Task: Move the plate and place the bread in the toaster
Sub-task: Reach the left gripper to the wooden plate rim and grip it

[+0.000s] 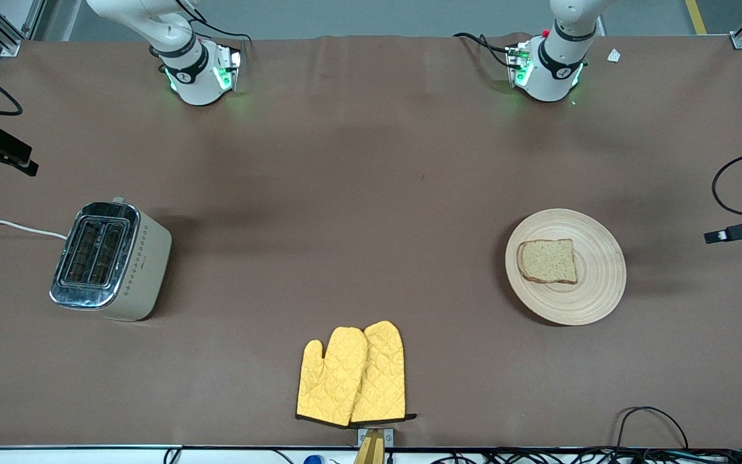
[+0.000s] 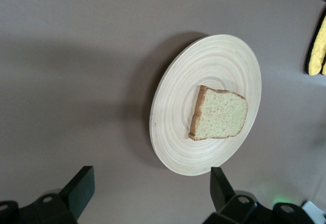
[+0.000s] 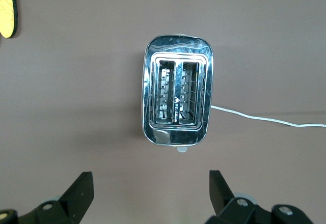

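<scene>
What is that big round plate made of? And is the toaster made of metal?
The plate looks like pale wood with a matte finish: ring grooves circle around the bread lying on it. The toaster has a shiny top, probably chromed metal, since it mirrors like one. Its cream side looks smooth and painted; whether that is plastic or metal is unclear.

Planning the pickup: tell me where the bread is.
The bread lies flat on the plate, toward the left arm's end of the table; the left wrist view shows it too.
</scene>
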`<state>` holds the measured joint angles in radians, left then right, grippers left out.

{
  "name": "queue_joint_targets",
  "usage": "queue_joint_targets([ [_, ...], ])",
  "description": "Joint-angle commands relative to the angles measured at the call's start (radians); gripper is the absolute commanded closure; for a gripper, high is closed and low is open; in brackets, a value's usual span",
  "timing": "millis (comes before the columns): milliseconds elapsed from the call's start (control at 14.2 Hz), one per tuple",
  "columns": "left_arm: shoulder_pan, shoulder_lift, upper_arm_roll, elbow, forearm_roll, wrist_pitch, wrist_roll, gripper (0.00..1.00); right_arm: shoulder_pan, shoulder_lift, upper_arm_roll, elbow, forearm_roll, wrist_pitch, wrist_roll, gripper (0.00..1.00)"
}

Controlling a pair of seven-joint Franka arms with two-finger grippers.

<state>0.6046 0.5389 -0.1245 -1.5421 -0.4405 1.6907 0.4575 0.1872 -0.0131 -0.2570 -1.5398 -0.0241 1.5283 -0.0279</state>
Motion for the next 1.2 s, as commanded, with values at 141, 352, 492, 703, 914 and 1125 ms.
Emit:
queue_joint_targets([
  [141, 0.026, 0.173, -0.007, 0.022, -0.132, 0.067, 0.223, 0.03, 0.001, -0.011, 0.002, -0.013, 0.003, 0.004, 0.016, 0.0],
  [352, 0.024, 0.239, -0.009, 0.02, -0.188, 0.095, 0.314, 0.12, -0.002, -0.011, 0.001, -0.013, 0.003, 0.003, 0.016, 0.0],
  [492, 0.023, 0.274, -0.011, 0.02, -0.222, 0.093, 0.363, 0.17, -0.002, -0.013, 0.001, -0.011, 0.003, 0.003, 0.016, 0.0],
  [703, 0.015, 0.296, -0.02, 0.017, -0.241, 0.093, 0.372, 0.22, -0.014, -0.011, -0.005, -0.011, 0.003, 0.003, 0.014, 0.0],
  [914, 0.017, 0.316, -0.04, 0.017, -0.253, 0.09, 0.38, 0.26, -0.009, -0.013, -0.004, -0.011, 0.003, 0.0, 0.016, 0.0],
  [1125, 0.014, 0.316, -0.043, 0.017, -0.276, 0.083, 0.382, 0.27, -0.008, -0.013, -0.002, -0.011, 0.003, 0.0, 0.016, 0.0],
])
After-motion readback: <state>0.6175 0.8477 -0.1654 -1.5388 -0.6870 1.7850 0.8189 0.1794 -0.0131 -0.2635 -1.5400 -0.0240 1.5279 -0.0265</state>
